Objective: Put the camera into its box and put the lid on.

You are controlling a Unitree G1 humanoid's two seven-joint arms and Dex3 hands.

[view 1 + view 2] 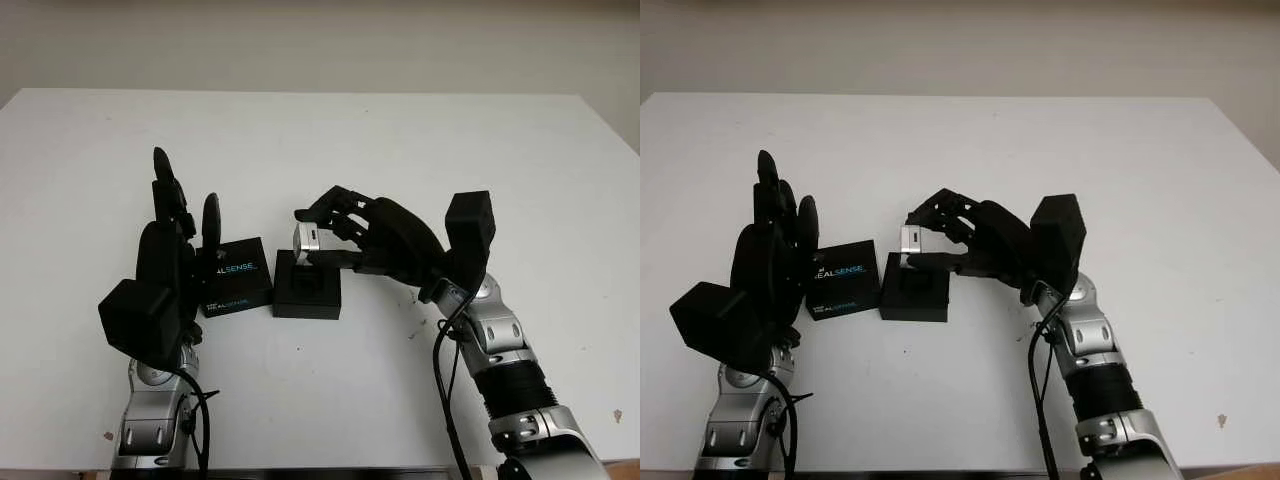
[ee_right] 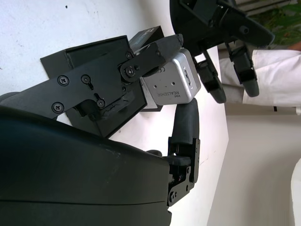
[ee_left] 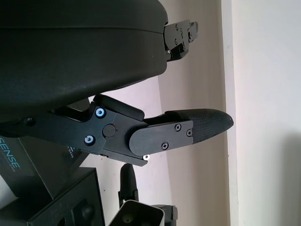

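Soft, even light is falling on the matte white table (image 1: 420, 150); shadows are staying faint, and nearby black shells are blurring.

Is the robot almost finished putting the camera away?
Not yet. The right hand holds the silver camera just above the open black box, so it is not inside yet. The lid lies on the table beside the box, next to the open left hand. Lowering the camera and fitting the lid are left.
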